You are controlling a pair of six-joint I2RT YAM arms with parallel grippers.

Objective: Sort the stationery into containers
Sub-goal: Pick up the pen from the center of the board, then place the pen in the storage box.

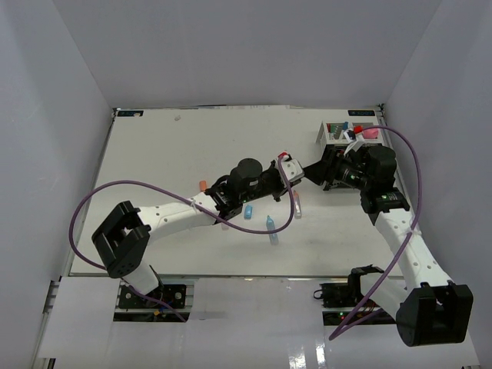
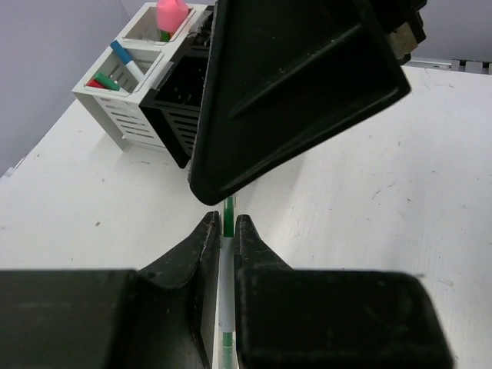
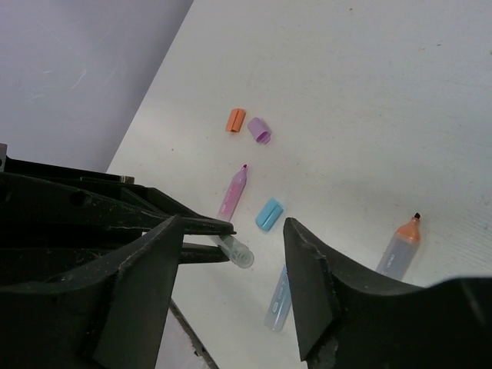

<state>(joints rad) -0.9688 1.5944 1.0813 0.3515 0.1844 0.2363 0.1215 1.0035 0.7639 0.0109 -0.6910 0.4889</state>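
My left gripper [image 2: 226, 221] is shut on a thin white pen with green bands [image 2: 228, 211], held above the table just short of the containers. The right wrist view shows the same pen's clear-capped end [image 3: 240, 252] sticking out between the left fingers. My right gripper [image 3: 237, 231] is open, its jaws standing either side of that pen end without touching it. In the top view the two grippers meet, the left [image 1: 287, 171] and the right [image 1: 329, 165]. The white mesh compartments [image 2: 127, 115] join the black organizer [image 2: 178, 115] and hold a pink-capped bottle [image 2: 171, 11] and pens [image 2: 123, 60].
Loose on the table lie a pink marker [image 3: 232, 192], a blue cap [image 3: 269, 214], a blue marker [image 3: 278, 298], an orange marker [image 3: 400, 247], an orange cap [image 3: 235, 120] and a purple cap [image 3: 259, 130]. The organizer [image 1: 342, 134] stands at the far right corner near the walls.
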